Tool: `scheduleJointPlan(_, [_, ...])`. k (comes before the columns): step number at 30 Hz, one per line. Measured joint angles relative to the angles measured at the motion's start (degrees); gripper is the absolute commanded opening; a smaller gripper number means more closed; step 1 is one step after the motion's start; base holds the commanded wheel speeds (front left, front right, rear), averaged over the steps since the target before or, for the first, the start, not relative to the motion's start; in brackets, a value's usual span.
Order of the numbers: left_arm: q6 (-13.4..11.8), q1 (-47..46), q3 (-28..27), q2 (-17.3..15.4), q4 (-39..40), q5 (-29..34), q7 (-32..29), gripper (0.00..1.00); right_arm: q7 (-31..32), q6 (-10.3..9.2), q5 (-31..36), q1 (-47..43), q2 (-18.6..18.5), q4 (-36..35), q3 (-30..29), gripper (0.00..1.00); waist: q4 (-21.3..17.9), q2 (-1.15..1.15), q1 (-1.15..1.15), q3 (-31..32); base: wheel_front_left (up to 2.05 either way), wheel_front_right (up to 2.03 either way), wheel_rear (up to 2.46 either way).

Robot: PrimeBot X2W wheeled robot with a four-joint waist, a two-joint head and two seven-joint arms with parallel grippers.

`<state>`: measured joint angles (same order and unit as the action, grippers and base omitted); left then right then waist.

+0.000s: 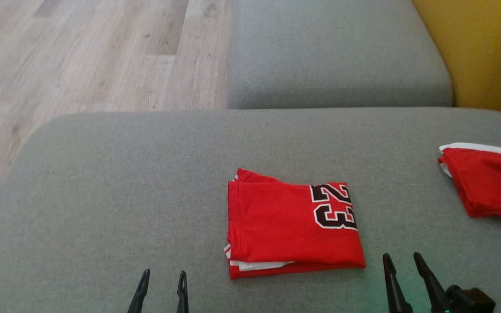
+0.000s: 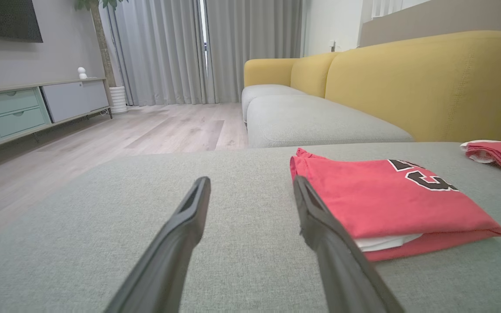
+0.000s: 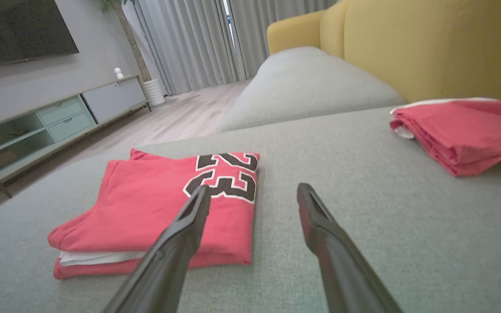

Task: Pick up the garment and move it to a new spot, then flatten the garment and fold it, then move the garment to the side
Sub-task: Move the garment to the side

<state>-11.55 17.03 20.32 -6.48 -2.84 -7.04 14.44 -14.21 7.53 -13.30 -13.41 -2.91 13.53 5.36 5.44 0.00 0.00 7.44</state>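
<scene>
Past garment [image 1: 294,226], second one [image 1: 487,182] half off-frame

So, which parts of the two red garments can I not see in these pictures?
Second red garment: head view, the right edge cuts off its right part.
Folded jersey: left wrist view, a finger of the left gripper hides its near corner.
Jersey's inner layers: all views, the top fold covers them.

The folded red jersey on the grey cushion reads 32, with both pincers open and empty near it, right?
Not quite: the folded red jersey reads 23, as the right wrist view shows. The rest holds: it lies on the grey cushion, with the left pincer and right pincer open and empty near it.
</scene>
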Motion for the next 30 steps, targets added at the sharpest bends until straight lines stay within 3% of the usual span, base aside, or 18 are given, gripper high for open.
scheduleJointPlan(6, [0.5,-0.6,0.0,0.6,-0.3,0.0,0.0,1.0,1.7,0.0,-3.4,5.0,-0.7,6.1,2.2,1.0,1.0,0.0,0.0,-3.6,0.0,0.0,0.0])
scheduleJointPlan(13, [1.2,-3.1,0.3,1.6,-0.7,0.1,0.0,1.0,14.5,0.01,-13.3,14.5,-4.0,9.5,3.9,1.0,2.0,0.0,0.01,-7.9,0.0,0.0,0.0])
scheduleJointPlan(20, [2.1,-7.7,0.7,2.2,-1.5,0.6,0.0,1.0,29.2,0.0,-27.6,21.1,-7.3,10.6,3.5,1.0,3.5,0.0,0.02,-12.4,0.0,0.0,0.0])
scheduleJointPlan(24, [2.1,-8.6,1.4,2.3,-2.3,1.2,0.0,1.0,33.4,0.01,-32.6,22.9,-7.6,11.5,3.4,1.0,4.4,0.0,0.01,-13.9,0.0,0.0,0.0])
scheduleJointPlan(26, [2.2,-8.8,1.8,2.4,-2.6,1.6,0.0,1.0,34.6,0.0,-34.2,23.3,-7.9,11.6,3.4,0.66,4.9,0.0,0.01,-14.4,0.0,0.0,0.0])
scheduleJointPlan(27, [2.2,-8.9,1.9,2.5,-2.6,1.8,0.0,1.0,35.2,0.01,-34.9,23.5,-8.1,11.6,3.5,0.66,5.1,0.0,0.01,-14.5,0.0,0.0,0.0])
scheduleJointPlan(29, [2.2,-9.2,1.9,2.6,-2.8,2.0,0.0,1.0,35.8,0.01,-35.9,23.6,-8.4,11.5,3.7,0.11,5.4,0.0,0.01,-14.7,0.0,0.0,0.0])
scheduleJointPlan(30, [2.2,-9.3,2.0,2.6,-3.0,2.0,0.0,1.0,35.9,0.0,-36.3,23.5,-8.5,11.3,3.8,0.0,5.4,0.0,0.01,-14.7,0.0,0.0,0.0])
